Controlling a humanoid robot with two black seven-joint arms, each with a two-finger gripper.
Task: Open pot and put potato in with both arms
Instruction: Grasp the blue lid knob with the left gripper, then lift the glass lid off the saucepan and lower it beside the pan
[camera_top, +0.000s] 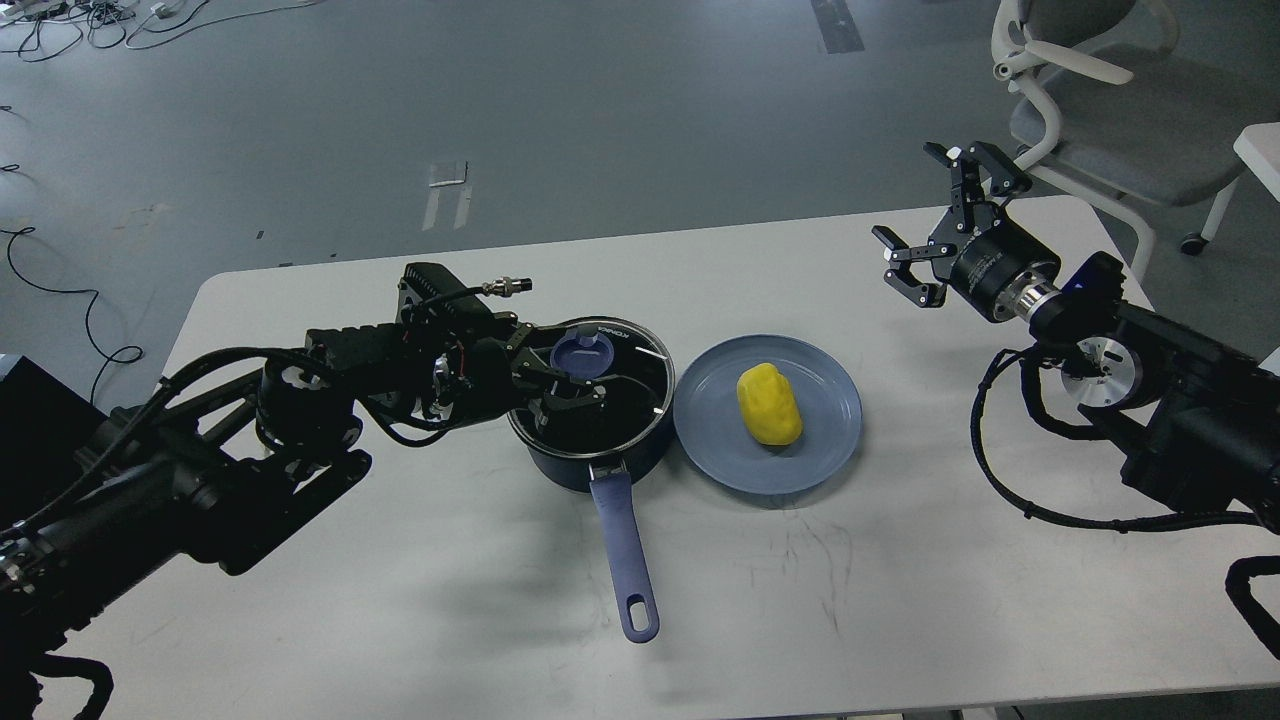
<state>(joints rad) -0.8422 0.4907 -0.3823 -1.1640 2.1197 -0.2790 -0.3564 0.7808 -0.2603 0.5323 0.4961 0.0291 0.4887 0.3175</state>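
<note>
The dark navy pot (640, 440) stands mid-table with its glass lid on and the blue knob (583, 357) showing. Its periwinkle handle (624, 540) points toward me. My left gripper (572, 385) hovers low over the lid, just on the near-left side of the knob, with its fingers closing. The yellow potato (768, 403) lies on a flat blue plate (825, 440) right of the pot. My right gripper (940, 222) is open and empty, raised above the table's far right, well away from the potato.
The white table (400, 600) ends close behind the pot and at the right, near my right arm. A grey office chair (1100, 110) stands behind the right corner. Cables lie on the floor at the far left (60, 290).
</note>
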